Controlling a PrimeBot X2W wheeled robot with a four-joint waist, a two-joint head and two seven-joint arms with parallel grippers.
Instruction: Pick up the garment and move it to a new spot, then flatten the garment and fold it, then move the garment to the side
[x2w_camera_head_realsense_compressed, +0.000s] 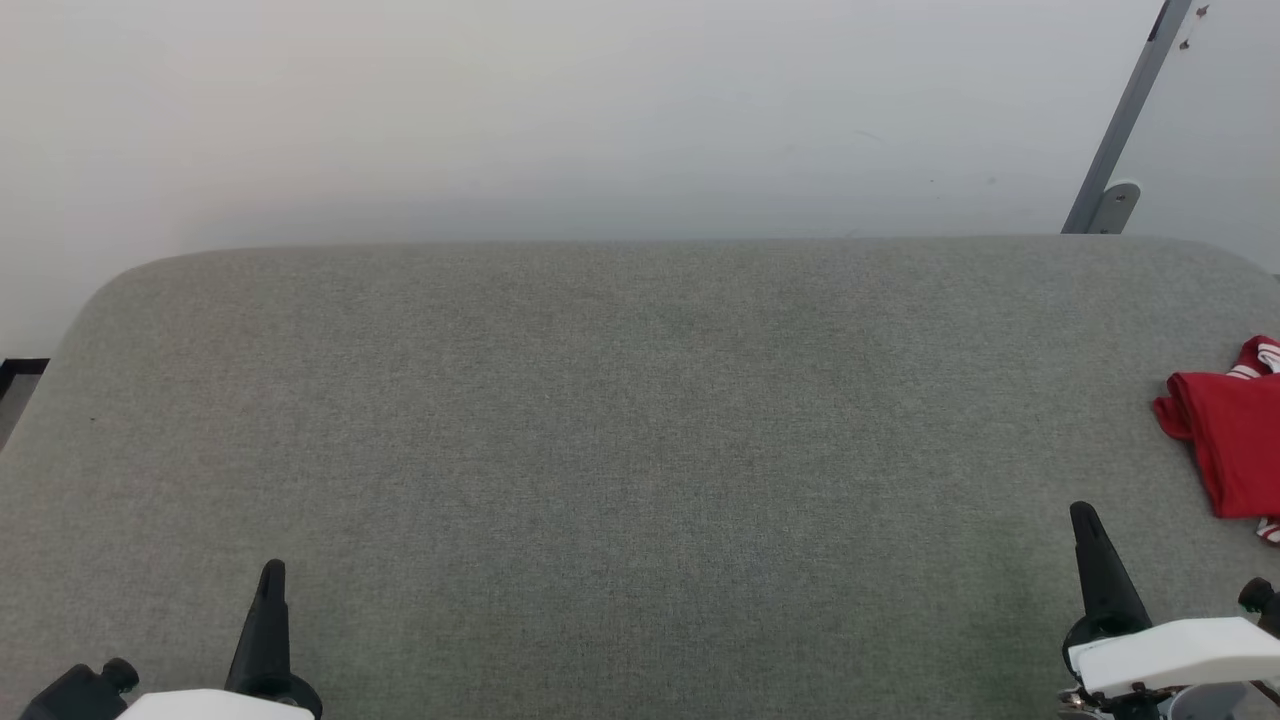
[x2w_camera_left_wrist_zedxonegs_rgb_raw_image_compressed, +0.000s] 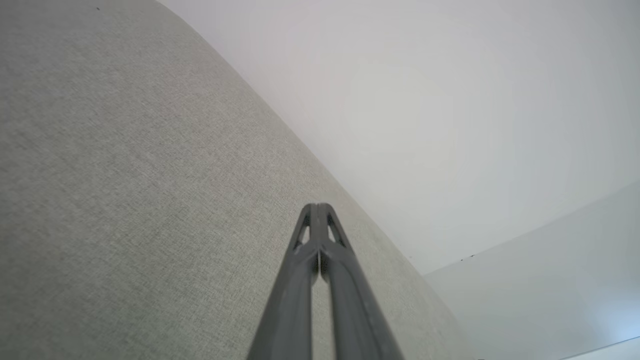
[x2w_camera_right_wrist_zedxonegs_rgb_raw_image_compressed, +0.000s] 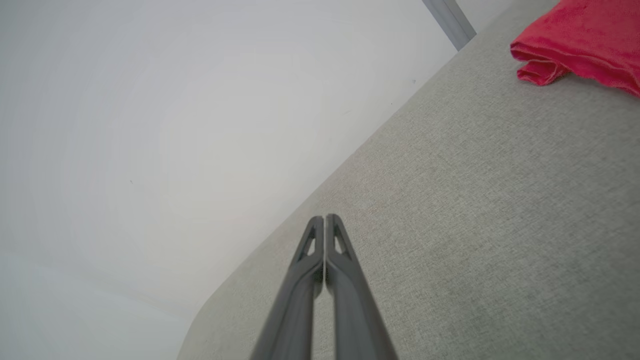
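Head view: the garment (x2w_camera_head_realsense_compressed: 1228, 435) lies as a folded red bundle at the right edge of the grey table (x2w_camera_head_realsense_compressed: 600, 400), partly cut off by the frame. The left gripper (x2w_camera_head_realsense_compressed: 272, 575) is low on the left. The right gripper (x2w_camera_head_realsense_compressed: 1085, 520) is low on the right, near the garment but apart from it. In each wrist view the two fingers are pressed together and hold nothing.

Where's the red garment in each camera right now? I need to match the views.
Head view: the garment lies at the right edge, mid-height, on the table.
Right wrist view: the garment is in the top right corner.
Left wrist view: grey table and white wall.
Shared landmark: the table's far edge against the white wall.
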